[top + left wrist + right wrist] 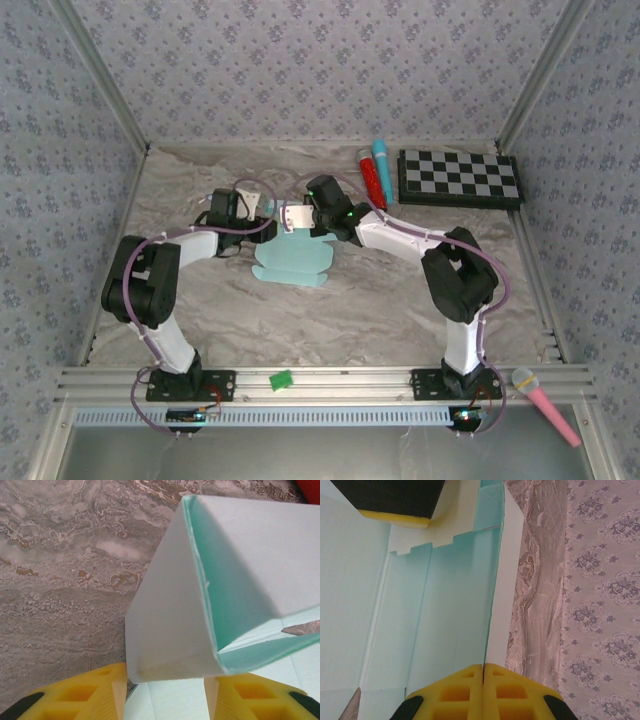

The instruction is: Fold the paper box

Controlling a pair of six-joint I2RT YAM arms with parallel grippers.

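Bench (420, 300): grey marbled surface inside a booth of flowered wallpaper (300, 70); both arms reach in to its middle.
Paper box (292, 262): pale mint card at the centre of the bench, partly folded. The near part lies flat with rounded flaps and the far part is raised where the two tools meet.
Right tool (483, 672): closed, its yellow fingers pressed together on the thin edge of a standing wall. I judge it pinches this wall to hold it upright, so the crease does not open again.
Left tool (165, 692): fingers apart, with a folded wall corner at their tips. Whether they press it, bracket it or do neither, I cannot tell.
Reason for the pose: probably one side is anchored while the other is shaped, because thin card tends to spring back when nothing holds it.
Step, as I judge: walls going up, closing flaps not yet tucked.
Risk: too hard a pinch may dent the card.
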